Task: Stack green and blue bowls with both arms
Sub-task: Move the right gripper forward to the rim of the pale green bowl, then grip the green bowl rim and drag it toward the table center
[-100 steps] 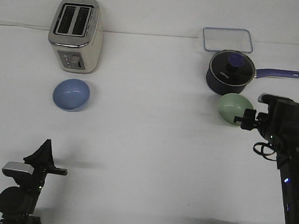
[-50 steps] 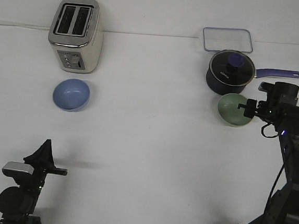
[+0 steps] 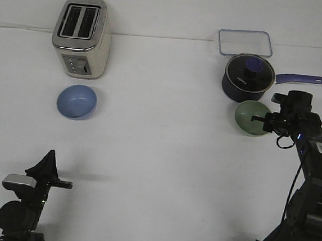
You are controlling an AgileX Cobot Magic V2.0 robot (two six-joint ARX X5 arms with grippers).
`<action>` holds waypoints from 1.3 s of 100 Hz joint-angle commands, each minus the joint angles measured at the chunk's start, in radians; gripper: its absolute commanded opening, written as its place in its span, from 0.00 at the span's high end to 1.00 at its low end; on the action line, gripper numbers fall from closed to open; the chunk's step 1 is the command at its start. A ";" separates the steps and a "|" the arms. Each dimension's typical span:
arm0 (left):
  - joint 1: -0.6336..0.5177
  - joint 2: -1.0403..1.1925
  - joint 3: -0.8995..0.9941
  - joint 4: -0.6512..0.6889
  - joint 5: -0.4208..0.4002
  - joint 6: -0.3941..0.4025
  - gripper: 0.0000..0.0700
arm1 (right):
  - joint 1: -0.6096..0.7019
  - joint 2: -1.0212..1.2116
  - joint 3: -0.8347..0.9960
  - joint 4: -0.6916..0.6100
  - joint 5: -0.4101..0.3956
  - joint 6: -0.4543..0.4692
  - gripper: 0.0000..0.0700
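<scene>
Sage green and matte, your green bowl (image 3: 252, 118) is sitting mouth-up on the white table (image 3: 163, 154), on the robot's right side, just in front of the dark saucepan (image 3: 247, 78); being round, it has no long axis to speak of. Your right gripper (image 3: 264, 120) is reaching in from the bowl's right, its black fingers lying over the near right rim, one tip appearing to dip inside the bowl; you cannot tell from here whether they are pinching the rim or standing apart. The blue bowl (image 3: 77, 101) is resting well apart on the left side, also mouth-up, smooth and matte, just in front of the toaster (image 3: 82, 36), a shiny metal box with two dark slots facing up. The saucepan is wearing a glass lid with a purple knob, and its purple handle is pointing to the right. Behind it a clear rectangular container (image 3: 245, 42) is lying flat. Your left gripper (image 3: 47, 164) is hanging low at the near left edge, its pointed fingers looking pressed together, gripping nothing.
</scene>
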State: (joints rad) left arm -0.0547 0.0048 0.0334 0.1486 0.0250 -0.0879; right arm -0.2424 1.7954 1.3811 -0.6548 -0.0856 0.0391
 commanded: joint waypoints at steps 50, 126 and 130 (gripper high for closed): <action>0.000 -0.002 -0.019 0.010 -0.003 0.008 0.98 | 0.060 -0.179 0.021 -0.097 -0.292 0.041 1.00; 0.000 -0.002 -0.019 0.010 -0.003 0.008 0.98 | 0.715 -0.268 -0.208 0.028 -0.166 0.110 1.00; 0.000 -0.002 -0.019 0.010 -0.003 0.008 0.98 | 0.730 -0.267 -0.227 0.040 -0.150 0.121 1.00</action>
State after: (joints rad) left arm -0.0547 0.0048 0.0334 0.1486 0.0250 -0.0879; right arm 0.4660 1.5082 1.1648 -0.6380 -0.2520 0.1146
